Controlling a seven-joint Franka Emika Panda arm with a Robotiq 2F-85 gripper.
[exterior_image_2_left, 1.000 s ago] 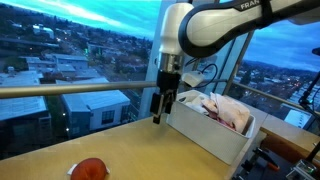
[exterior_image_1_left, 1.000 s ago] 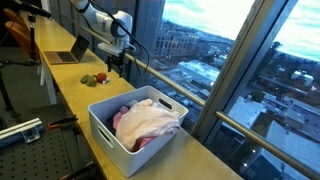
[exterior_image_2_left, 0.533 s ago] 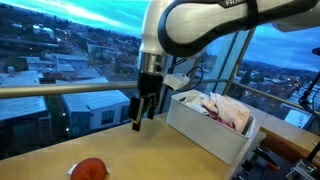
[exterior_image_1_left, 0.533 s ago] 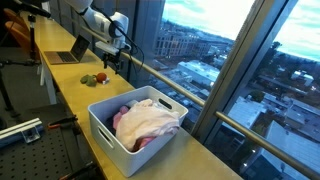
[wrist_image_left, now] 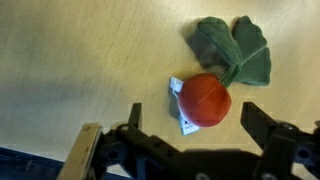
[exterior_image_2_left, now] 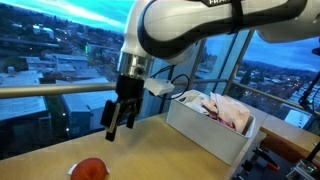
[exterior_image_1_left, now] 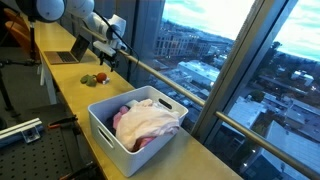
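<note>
In an exterior view, the gripper [exterior_image_1_left: 108, 62] hangs from the arm over the far stretch of the wooden counter [exterior_image_1_left: 70, 100], close to the window rail. The red plush fruit [exterior_image_1_left: 99, 76] lies on the counter just below and in front of it, with its green leaves [exterior_image_1_left: 88, 80] on the side turned away from the window. A laptop [exterior_image_1_left: 72, 52] stands further back, and a white bin [exterior_image_1_left: 108, 138] with a pale cloth [exterior_image_1_left: 150, 120] heaped in it sits well apart, nearer the camera.

In an exterior view from the counter's side, the gripper [exterior_image_2_left: 118, 128] hovers clear of the counter [exterior_image_2_left: 150, 155], tilted, with its jaws spread wide and nothing between them. The red plush fruit [exterior_image_2_left: 90, 169] rests on the wood below it and off to one side, at the picture's lower edge, not touched. The white bin [exterior_image_2_left: 205, 135] stands on the gripper's other side, with the cloth [exterior_image_2_left: 225, 108] in it.

In the wrist view, the gripper [wrist_image_left: 193, 125] is spread apart and empty, with its dark fingers [wrist_image_left: 135, 125] rising from the lower edge. The red plush fruit [wrist_image_left: 207, 98] lies on the counter [wrist_image_left: 80, 60] in the gap between them, slightly nearer the other finger. Its white tag [wrist_image_left: 181, 112] sticks out towards the first. The green leaves [wrist_image_left: 232, 50] spread beyond the fruit, away from the gripper.
</note>
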